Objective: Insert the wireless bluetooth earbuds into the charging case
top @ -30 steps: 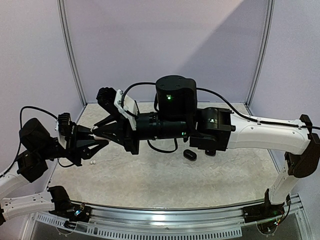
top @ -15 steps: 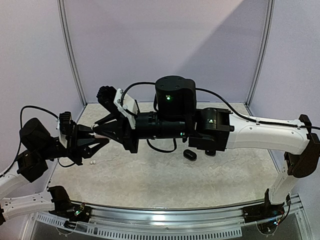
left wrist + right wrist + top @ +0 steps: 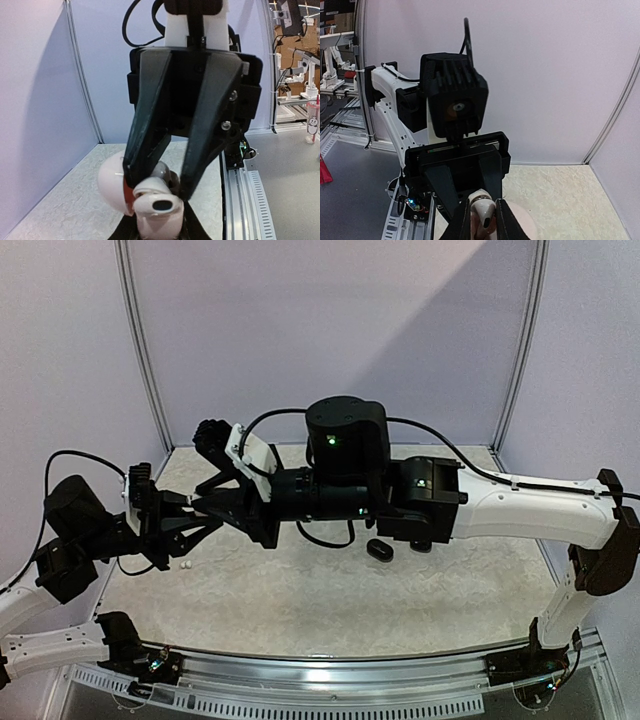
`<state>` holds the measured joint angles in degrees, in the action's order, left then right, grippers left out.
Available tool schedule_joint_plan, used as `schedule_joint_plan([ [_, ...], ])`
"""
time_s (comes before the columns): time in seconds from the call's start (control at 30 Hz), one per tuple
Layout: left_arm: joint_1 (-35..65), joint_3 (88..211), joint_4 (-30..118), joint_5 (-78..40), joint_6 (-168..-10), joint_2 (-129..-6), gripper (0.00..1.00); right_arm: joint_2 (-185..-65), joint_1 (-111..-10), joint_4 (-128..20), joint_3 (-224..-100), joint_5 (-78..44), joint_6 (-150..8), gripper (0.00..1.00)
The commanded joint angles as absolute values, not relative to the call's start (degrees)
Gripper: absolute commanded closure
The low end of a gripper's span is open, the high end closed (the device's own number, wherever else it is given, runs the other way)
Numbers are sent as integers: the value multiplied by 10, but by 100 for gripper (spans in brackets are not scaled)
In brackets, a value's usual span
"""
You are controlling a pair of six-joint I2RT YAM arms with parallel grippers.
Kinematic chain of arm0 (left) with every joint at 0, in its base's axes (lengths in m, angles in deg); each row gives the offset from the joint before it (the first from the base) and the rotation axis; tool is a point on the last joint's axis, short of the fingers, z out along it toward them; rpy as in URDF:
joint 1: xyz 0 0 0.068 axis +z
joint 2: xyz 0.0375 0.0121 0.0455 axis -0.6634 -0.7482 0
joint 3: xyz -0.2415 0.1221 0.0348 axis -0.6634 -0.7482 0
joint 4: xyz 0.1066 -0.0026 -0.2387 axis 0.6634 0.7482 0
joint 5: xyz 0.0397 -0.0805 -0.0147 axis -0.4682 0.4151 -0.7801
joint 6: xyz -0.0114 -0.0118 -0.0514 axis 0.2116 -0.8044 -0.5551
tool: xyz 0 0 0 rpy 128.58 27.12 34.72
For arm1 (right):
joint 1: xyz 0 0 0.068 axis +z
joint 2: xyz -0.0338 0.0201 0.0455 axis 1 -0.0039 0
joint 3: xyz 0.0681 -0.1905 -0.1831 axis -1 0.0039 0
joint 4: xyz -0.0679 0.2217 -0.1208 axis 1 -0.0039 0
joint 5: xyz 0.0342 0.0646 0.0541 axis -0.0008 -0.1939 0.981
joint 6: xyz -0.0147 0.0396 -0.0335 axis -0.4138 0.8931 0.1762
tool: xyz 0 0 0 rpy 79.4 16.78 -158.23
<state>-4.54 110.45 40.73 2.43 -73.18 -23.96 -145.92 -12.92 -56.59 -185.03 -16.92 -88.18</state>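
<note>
small glossy white earbud [image 3: 482, 220] sat pinched in the right claw [image 3: 483, 232] at the white pebble-shaped charging case [image 3: 107, 182] clamped in the left claw [image 3: 185, 518]; likely light and slick, best gripped across its rounded body

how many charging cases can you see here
3: a white case held in the left pincer, and two black cases on the table. More may be hidden.

A white earbud [image 3: 484, 216] sits atop the open white charging case [image 3: 111, 182].
</note>
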Motion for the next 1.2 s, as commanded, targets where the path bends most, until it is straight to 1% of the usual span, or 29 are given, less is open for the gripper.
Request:
schedule_joint_plan([
  [0.0, -40, 1129, 376, 28, -732, -235, 100, -1478, -131, -613, -1836, -198, -871, 82],
  [0.2, -40, 1129, 385, 15, -758, -236, 100, -1473, -134, -628, -1837, -200, -866, 81],
  [0.3, -40, 1130, 394, 11, -768, -236, 100, -1470, -135, -638, -1837, -199, -862, 77],
  [0.6, -40, 1140, 459, 13, -785, -245, 100, -1467, -145, -648, -1841, -185, -843, 71],
  [0.7, -40, 1141, 487, 15, -782, -247, 100, -1463, -146, -651, -1842, -183, -842, 67],
  [1.0, -40, 1128, 485, 25, -786, -250, 100, -1467, -146, -680, -1870, -163, -847, 58],
  [1.17, -40, 1119, 475, 33, -791, -249, 100, -1468, -147, -694, -1882, -164, -849, 57],
])
